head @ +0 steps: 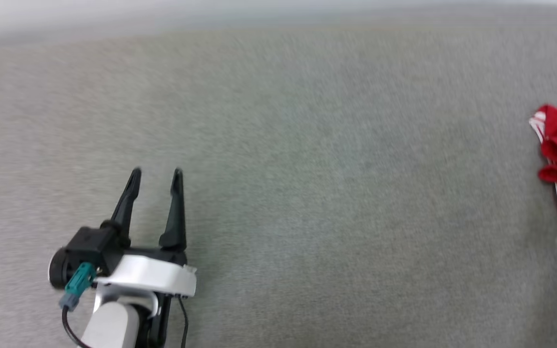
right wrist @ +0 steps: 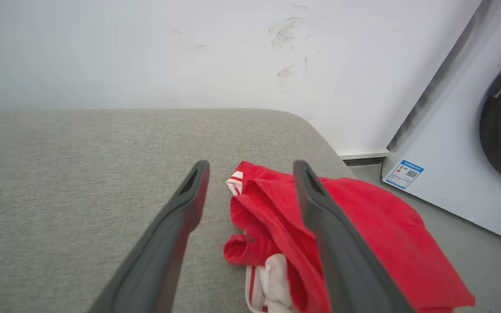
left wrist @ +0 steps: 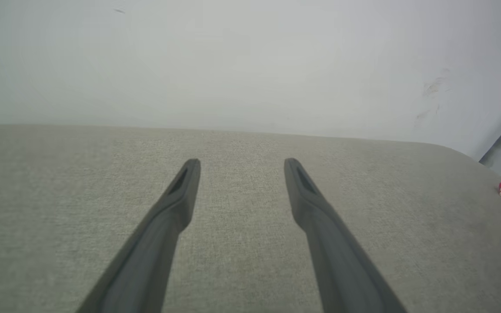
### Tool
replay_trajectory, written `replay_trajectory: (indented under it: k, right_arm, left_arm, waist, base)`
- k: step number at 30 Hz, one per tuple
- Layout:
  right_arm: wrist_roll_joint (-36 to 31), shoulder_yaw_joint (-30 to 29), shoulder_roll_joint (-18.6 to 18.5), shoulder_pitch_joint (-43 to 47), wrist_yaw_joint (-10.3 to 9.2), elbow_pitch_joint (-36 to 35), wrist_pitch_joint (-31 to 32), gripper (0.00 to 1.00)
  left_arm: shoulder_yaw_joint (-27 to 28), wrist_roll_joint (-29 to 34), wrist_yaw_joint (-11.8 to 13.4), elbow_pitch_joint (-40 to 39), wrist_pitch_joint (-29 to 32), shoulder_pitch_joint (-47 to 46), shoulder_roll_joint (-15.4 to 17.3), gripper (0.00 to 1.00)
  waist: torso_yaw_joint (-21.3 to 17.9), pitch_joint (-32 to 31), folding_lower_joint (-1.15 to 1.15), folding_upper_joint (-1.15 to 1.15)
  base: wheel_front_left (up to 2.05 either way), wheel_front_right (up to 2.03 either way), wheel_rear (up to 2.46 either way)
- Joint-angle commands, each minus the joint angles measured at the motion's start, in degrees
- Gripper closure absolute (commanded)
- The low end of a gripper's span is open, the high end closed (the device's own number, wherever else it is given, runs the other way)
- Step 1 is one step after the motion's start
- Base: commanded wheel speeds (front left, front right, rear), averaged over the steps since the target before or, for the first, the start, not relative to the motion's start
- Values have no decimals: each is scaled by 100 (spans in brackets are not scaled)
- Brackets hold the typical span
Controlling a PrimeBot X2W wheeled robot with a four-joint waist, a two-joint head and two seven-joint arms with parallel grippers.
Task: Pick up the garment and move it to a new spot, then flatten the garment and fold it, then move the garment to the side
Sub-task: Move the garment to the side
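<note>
Pick-up step, I think: my right hand (right wrist: 251,167), spread apart, hovers over the crumpled garment (right wrist: 363,217). Next it must lower and clamp a fold; my left hand (head: 156,174) is also apart

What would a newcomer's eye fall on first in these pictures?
The red garment, crumpled at the right edge of the grey padded surface, with the open right gripper pointing at it. Next, the open left gripper over the same surface, far to the left.
</note>
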Motion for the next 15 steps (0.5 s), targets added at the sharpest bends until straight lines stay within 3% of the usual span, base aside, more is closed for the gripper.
replay_trajectory:
  k: [1, 7, 15]
  right_arm:
    - [-15, 50, 119, 203, -7, -139, 10, 0]
    - [-35, 458, 708, 1044, -7, -999, 172, 0]
    - [129, 986, 1041, 2005, -7, -2005, 462, 0]
  left_arm:
    - [46, -24, 25, 43, -25, 106, -10, 0]
    - [268, -78, 126, 292, -41, 429, -40, 0]
    - [535, -24, 16, 524, -40, 850, 85, 0]
  waist:
    - [264, -359, 2, 0]
    - [530, -807, 2, 0]
    - [719, -1350, 2, 0]
  base:
    - [0, 0, 0]
    - [0, 0, 0]
    - [0, 0, 0]
